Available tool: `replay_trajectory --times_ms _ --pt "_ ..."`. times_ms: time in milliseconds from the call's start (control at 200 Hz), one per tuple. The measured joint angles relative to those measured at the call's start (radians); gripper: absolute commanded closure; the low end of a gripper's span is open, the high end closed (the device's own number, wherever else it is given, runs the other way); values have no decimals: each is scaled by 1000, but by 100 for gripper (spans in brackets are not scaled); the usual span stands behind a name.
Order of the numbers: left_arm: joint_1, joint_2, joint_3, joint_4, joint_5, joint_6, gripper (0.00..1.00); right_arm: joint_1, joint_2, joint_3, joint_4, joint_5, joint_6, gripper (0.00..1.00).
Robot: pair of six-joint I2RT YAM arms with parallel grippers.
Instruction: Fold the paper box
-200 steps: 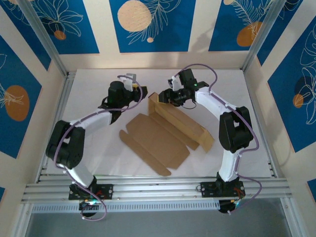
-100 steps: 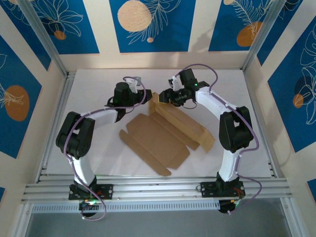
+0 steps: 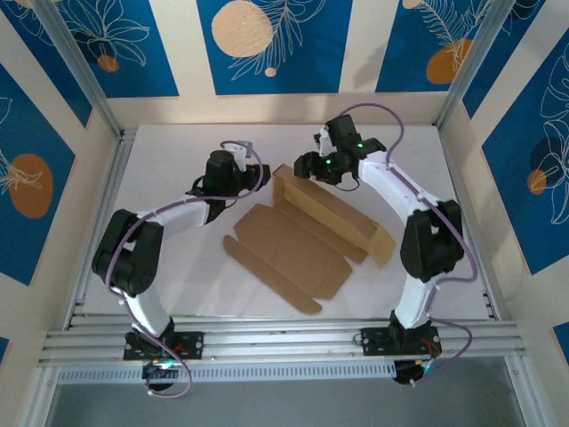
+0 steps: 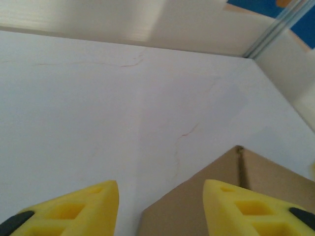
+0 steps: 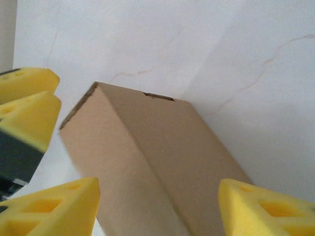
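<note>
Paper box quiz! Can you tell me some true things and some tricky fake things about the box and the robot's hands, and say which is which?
1. The paper box is brown cardboard. True.
2. The box is folded completely shut. False: most of it lies flat and open on the white table.
3. The left gripper has its fingers apart. True.
4. The right gripper is lifting the box into the air. False: the box rests on the table and the jaws are open.

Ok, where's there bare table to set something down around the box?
Free table: the left side between left arm and box, the far-right corner behind the right arm, the near strip between box and front rail. Crowded: the box's far corner, between left gripper and right gripper.
</note>
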Motion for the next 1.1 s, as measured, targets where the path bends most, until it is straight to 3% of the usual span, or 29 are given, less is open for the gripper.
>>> replay_trajectory --times_ms 200,345,535,685,945,1100 --pt "0 -50 81 -113 -34 95 23 0 -274 -85 -39 144 37 28" --pt "0 -68 131 -142 3 146 22 -3 -441 -184 -90 197 122 29" --pt "-5 41 293 -216 94 155 21 -2 -608 -316 -200 234 325 35" --pt "-22 102 324 -268 126 155 21 14 -709 -438 -264 233 431 37" --pt "-33 96 279 -291 114 155 27 18 -709 -548 -274 237 433 35" --pt "-33 2 197 -334 -35 127 30 -16 -616 -548 -175 204 336 36"
